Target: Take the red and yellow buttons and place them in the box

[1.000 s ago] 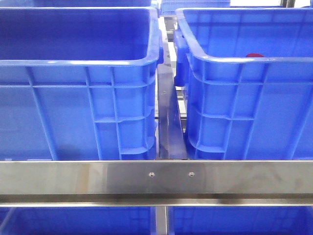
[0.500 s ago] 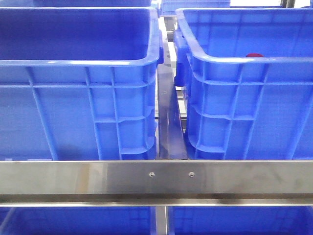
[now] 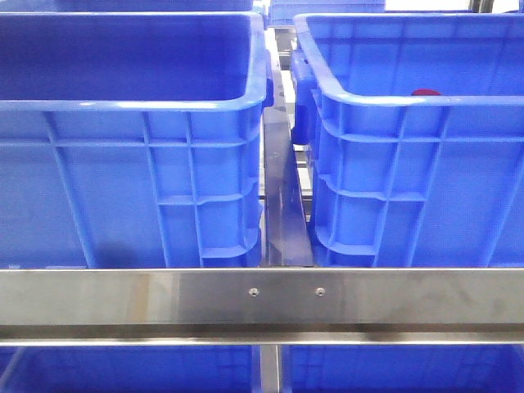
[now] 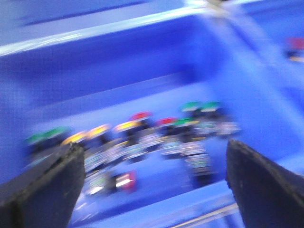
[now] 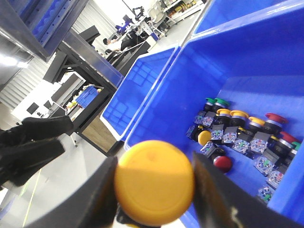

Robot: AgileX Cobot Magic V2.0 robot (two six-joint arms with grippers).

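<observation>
My right gripper [image 5: 155,192] is shut on an orange-yellow button [image 5: 154,178], whose domed cap fills the gap between the two dark fingers [image 5: 92,199]. Beyond it a blue crate [image 5: 266,52] holds several switches, with a loose red button [image 5: 223,163] and a small yellow cap [image 5: 204,137] on its floor. The left wrist view is motion-blurred. There my left gripper [image 4: 154,185] is open with nothing in it, above a blue box [image 4: 118,90] holding several red, yellow and green buttons [image 4: 128,126]. Neither gripper shows in the front view.
In the front view two large blue crates stand side by side, the left one [image 3: 131,102] and the right one [image 3: 393,102], with a narrow gap between them. A red cap [image 3: 426,92] peeks over the right crate's rim. A steel rail [image 3: 262,299] crosses in front.
</observation>
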